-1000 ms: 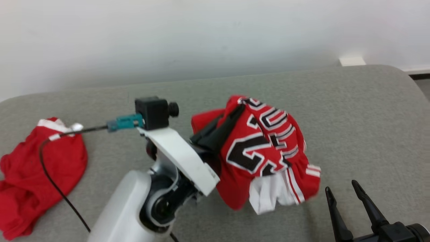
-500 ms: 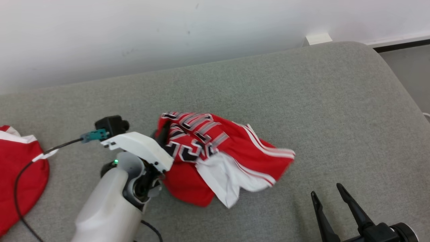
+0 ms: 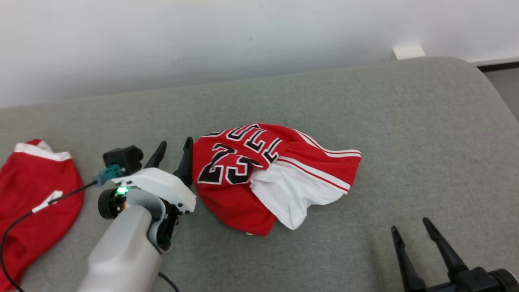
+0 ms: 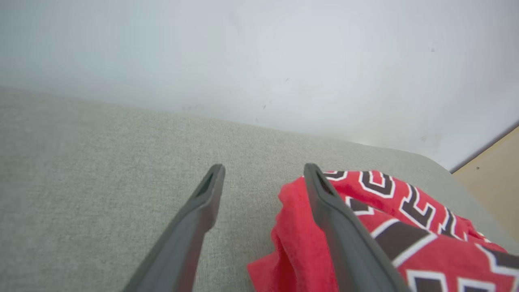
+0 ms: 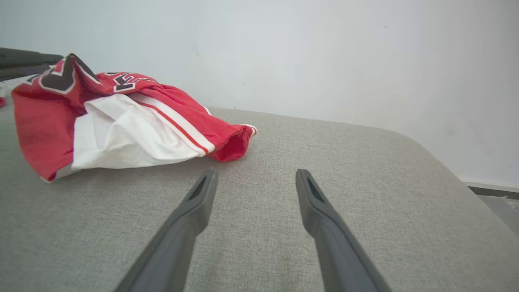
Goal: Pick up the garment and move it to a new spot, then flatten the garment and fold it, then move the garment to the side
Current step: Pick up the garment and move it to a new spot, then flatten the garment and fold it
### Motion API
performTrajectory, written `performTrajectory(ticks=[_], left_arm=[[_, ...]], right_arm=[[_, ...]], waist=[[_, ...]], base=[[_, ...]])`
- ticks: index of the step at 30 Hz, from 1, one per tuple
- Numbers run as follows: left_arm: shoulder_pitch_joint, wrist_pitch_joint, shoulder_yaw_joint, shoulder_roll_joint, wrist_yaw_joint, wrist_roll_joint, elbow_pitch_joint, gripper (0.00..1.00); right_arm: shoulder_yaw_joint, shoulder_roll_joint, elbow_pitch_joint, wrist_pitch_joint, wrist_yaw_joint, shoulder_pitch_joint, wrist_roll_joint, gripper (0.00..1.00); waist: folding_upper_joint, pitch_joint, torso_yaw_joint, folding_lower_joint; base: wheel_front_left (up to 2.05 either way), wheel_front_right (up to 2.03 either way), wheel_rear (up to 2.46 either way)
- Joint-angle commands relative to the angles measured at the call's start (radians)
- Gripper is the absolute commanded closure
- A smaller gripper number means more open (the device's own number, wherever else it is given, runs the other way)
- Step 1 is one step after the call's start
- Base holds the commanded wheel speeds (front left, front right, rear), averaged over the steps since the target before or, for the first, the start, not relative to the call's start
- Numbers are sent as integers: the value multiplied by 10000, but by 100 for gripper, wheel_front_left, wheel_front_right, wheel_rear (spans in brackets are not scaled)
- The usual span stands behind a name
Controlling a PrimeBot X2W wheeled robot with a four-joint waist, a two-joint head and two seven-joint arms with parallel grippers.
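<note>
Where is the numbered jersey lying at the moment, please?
In the head view the jersey lies crumpled near the middle of the cushion, just right of the open left gripper; a second garment lies further left.

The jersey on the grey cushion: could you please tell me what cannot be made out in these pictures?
The jersey: head view, its own folds hide part of the lettering and its shape.
The left gripper: left wrist view, one finger overlaps the jersey's edge; contact cannot be told.
The second red garment: head view, cut off by the left edge.
The right gripper: head view, base cut off by the bottom edge.
</note>
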Motion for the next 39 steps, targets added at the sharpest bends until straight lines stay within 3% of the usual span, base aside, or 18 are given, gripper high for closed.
performTrajectory(ticks=[1,9,15,20,27,33,39], left_arm=[[338,-65,218,156,71,326,-507,0],[3750,-63,1372,39,364,2121,-4552,0],[5744,-63,1860,-110,599,3343,-5974,0],[6948,-64,2207,-360,428,4275,-7046,0],[8231,-64,2832,-729,303,4897,-7848,0],[8356,-65,3124,-828,131,5201,-7967,0],[7680,-65,2381,-876,-246,5498,-7971,0]], right_arm=[[-172,-99,-129,8,-28,153,-54,0],[-1009,-170,-696,8,-28,588,-168,0],[-1299,-102,-793,8,-28,953,-193,0],[-1442,62,-695,8,-28,1090,-70,0],[-1420,261,-397,8,-28,1139,21,0],[-1290,288,-268,8,-28,1096,9,0],[-1083,134,-297,8,-28,864,17,0]], waist=[[-1,-301,368,0],[-1,-1031,1325,0],[-1,-1482,1837,0],[-1,-1656,2072,0],[-1,-1750,2047,0],[-1,-1763,1953,0],[-1,-1685,1582,0]], base=[[0,0,0],[0,0,0],[0,0,0],[0,0,0],[0,0,0],[0,0,0],[0,0,0]])
